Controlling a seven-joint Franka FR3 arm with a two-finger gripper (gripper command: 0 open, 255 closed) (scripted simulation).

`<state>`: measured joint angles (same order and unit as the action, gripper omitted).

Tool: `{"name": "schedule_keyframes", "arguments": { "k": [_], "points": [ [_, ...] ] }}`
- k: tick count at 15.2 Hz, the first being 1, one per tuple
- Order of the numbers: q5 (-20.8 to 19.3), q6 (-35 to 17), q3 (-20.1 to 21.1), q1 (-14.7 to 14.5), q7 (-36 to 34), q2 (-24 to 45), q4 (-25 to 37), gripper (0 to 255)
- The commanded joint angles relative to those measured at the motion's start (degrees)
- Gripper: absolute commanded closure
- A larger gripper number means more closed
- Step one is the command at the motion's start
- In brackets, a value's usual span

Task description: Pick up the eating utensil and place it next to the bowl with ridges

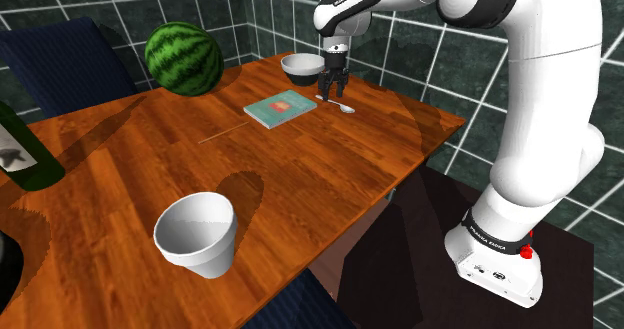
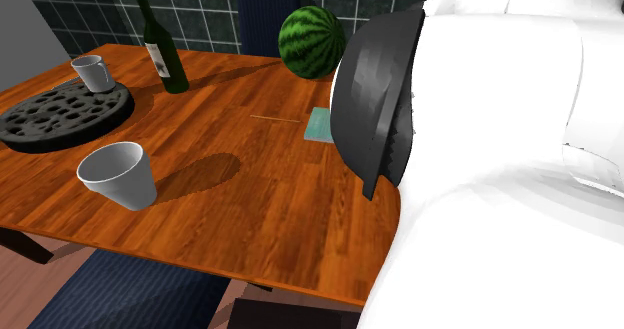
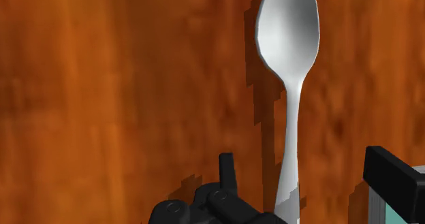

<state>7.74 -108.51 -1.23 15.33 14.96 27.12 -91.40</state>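
Observation:
A silver spoon (image 3: pixel 289 45) lies on the wooden table (image 1: pixel 300 187), its handle running back between my two black fingers (image 3: pixel 227 168). My gripper (image 3: pixel 305 167) is open, and the fingers stand apart on either side of the handle without clasping it. In the shoulder view the gripper (image 1: pixel 333 85) points straight down over the spoon (image 1: pixel 341 106), close beside the white bowl (image 1: pixel 302 68) near the table's far edge. My own arm hides this spot in the second exterior view.
A teal book (image 1: pixel 281 108) lies right next to the spoon, with a thin stick (image 1: pixel 222 133) beyond it. A watermelon (image 1: pixel 184 59), a dark bottle (image 2: pixel 163 49), a white cup (image 1: pixel 197 234), a mug (image 2: pixel 92 72) and a dark holed mat (image 2: pixel 65 114) stand elsewhere.

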Motion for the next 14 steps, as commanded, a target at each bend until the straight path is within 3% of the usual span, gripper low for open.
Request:
{"name": "schedule_keyframes", "arguments": {
  "k": [1,3,7,14],
  "points": [
    [0.0,0.0,0.0,0.0,0.0,0.0,0.0,0],
    [0.0,0.0,0.0,0.0,0.0,0.0,0.0,0],
    [-0.28,7.04,-0.22,0.48,-0.29,-0.53,6.49,0],
    [-0.28,7.04,-0.22,0.48,-0.29,-0.53,6.49,0]
  ]
}}
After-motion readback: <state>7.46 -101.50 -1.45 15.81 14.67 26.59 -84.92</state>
